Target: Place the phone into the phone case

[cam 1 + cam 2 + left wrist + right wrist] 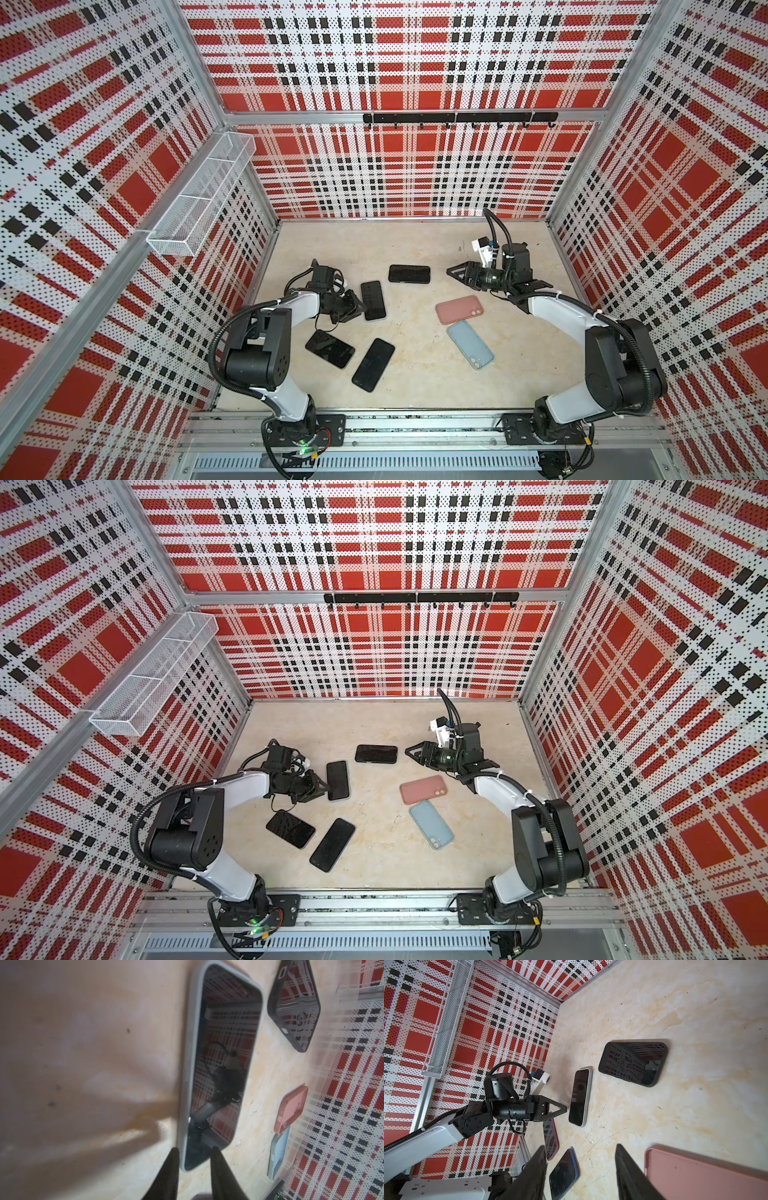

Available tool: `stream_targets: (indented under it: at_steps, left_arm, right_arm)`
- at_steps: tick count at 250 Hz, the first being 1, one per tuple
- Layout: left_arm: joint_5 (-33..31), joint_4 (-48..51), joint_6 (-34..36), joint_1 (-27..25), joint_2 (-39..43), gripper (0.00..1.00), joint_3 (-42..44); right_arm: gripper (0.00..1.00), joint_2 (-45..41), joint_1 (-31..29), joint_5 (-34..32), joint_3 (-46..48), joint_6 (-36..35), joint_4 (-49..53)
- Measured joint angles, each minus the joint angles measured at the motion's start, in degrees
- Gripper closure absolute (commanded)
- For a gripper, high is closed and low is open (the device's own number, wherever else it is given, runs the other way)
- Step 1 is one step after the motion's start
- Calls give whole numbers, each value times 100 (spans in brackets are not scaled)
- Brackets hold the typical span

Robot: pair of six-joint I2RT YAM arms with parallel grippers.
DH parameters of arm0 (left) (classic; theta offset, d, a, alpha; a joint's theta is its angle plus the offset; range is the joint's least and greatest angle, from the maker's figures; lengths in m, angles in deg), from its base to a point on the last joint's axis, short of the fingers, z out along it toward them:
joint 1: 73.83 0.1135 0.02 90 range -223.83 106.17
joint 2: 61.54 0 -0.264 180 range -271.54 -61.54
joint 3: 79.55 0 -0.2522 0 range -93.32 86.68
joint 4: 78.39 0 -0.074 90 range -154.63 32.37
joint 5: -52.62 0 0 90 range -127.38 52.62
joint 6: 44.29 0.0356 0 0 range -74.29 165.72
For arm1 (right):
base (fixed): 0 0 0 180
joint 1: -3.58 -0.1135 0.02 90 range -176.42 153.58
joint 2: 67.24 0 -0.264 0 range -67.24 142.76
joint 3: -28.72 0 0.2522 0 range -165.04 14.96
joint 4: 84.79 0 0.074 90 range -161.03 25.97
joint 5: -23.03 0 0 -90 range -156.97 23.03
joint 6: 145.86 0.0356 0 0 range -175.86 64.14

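A phone with a pale grey rim [372, 300] [337, 780] lies flat, screen up, left of centre. My left gripper [360, 309] [194, 1148] is at its near left corner. The jaws stand slightly apart, and that corner of the phone [224, 1053] shows between them. My right gripper [451, 272] [579, 1146] hovers open and empty at the right rear, near a black case [409, 274] [633, 1064]. A pink case [459, 309] [706, 1174] and a light blue case [470, 344] [278, 1155] lie open side up on the right.
Two more dark phones lie near the front left, one with a maroon rim [329, 349] [550, 1138] and one with a blue rim [372, 364] [563, 1174]. A wire basket [199, 195] hangs on the left wall. A hook rail [459, 117] runs along the back wall.
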Motion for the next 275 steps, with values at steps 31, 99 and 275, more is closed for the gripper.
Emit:
stream_targets:
  at_steps: [31,99,275]
  left_arm:
    - [-216,109,17,188,22,60,0]
    - [-306,83,-140,323,573,32,76]
    - [-1263,72,-603,632,5110,1,774]
  right_arm:
    - [46,-98,0,-24,13,-28,0]
    - [38,-103,-444,-400,-68,-299,540]
    - [23,3073,-3156,-2194,-2420,448,1016]
